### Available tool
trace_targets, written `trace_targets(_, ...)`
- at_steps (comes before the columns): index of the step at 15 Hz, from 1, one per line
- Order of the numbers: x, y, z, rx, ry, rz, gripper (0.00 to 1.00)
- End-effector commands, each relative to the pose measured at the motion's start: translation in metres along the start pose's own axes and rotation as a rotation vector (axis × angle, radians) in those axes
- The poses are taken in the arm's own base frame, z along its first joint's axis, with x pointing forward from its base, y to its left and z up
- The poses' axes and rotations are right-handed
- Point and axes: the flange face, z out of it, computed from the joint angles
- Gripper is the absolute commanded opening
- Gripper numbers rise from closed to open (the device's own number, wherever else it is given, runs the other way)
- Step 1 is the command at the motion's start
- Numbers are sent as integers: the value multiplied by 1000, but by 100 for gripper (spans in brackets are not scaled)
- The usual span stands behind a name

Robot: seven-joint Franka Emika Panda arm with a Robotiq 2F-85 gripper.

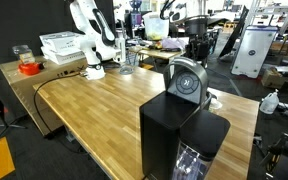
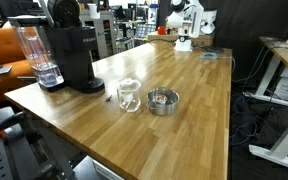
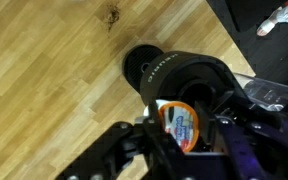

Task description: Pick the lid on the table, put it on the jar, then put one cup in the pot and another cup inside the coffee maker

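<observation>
gripper (image 3: pixel 189 128) sits low centre-right in the wrist view, fingers clamped on a small cup (image 3: pixel 180 122) with an orange and white label, seen end-on between the dark fingers. right above and behind it, the rounded black head of the coffee maker (image 3: pixel 179 75) fills the middle of the frame, touching or just beside the cup; cannot tell which. wood table (image 3: pixel 54 90) spans the left half, with a dark knot near the top centre.

in an exterior view the coffee maker (image 1: pixel 184 120) stands bottom centre-right, tall black box with a grey-silver head. in an exterior view the same machine (image 2: pixel 69 55) is upper left, with a clear jar (image 2: pixel 39 55) just beside it on its left. mid-frame on the table (image 2: pixel 184 130): a clear glass container (image 2: pixel 129 95) and a small metal pot (image 2: pixel 163 101), near each other but apart. another robot arm (image 2: pixel 189 25) stands at the far end, top right; the gripper is at the top edge by the coffee maker's head, mostly cut off.
</observation>
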Motion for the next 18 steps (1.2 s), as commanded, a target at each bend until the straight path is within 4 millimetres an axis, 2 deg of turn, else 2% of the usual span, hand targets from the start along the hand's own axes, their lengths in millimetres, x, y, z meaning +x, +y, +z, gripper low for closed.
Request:
trace_targets(1, -4, -10, 3, 72, 18, -109, 15)
trace_targets(2, 1, -5, 4, 40, 5, -62, 40)
trace_targets(8, 0, -7, 6, 57, 3, -93, 40)
trace_targets(9, 0, -7, 6, 57, 2, -93, 15)
trace_targets(14, 10, -10, 17, 79, -11, -128, 15)
trace_targets(18, 24, -24, 27, 104, -28, -169, 15)
